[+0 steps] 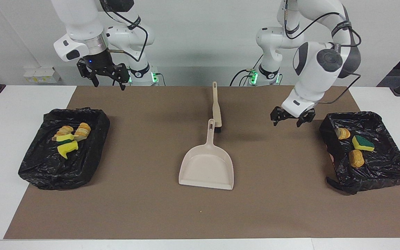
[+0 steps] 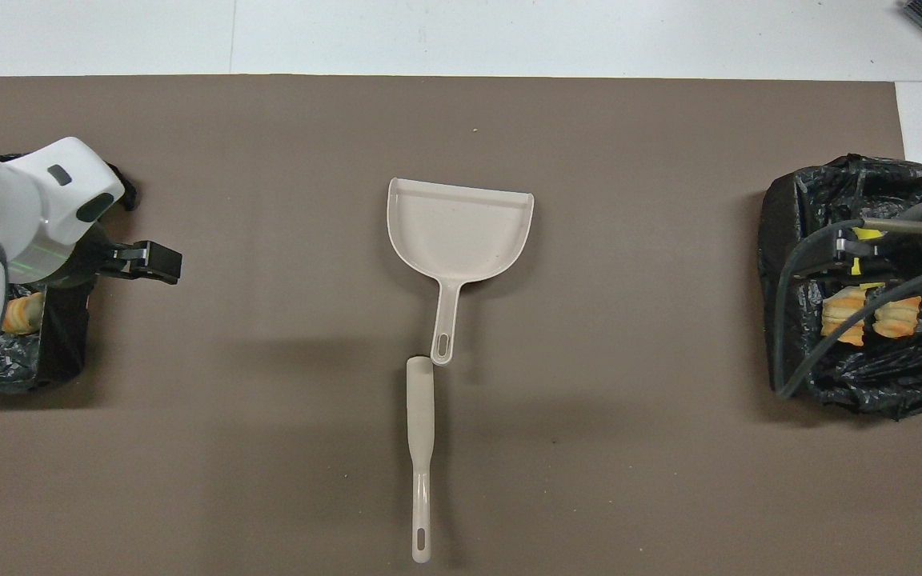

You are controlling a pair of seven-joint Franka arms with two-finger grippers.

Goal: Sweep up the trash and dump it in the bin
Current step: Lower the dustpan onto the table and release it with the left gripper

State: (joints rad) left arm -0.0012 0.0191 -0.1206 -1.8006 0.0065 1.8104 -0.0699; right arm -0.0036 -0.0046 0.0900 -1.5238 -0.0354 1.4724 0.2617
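Beige dustpan (image 1: 207, 166) flat mid-bench on brown mat (image 1: 151, 208), brush (image 1: 216, 107) just nearer the robots, touching its handle. Trash (image 1: 67, 138) sits in both black-lined bins (image 1: 47, 170). Left end effector (image 1: 289, 118) spread, empty, over mat beside its bin. Right end effector (image 1: 105, 77) spread, empty, waiting above mat edge.

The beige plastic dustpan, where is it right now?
The beige plastic dustpan lies flat mid-mat on the brown mat, between the two black-bagged bins, its handle pointing toward the robots and almost meeting the beige brush.
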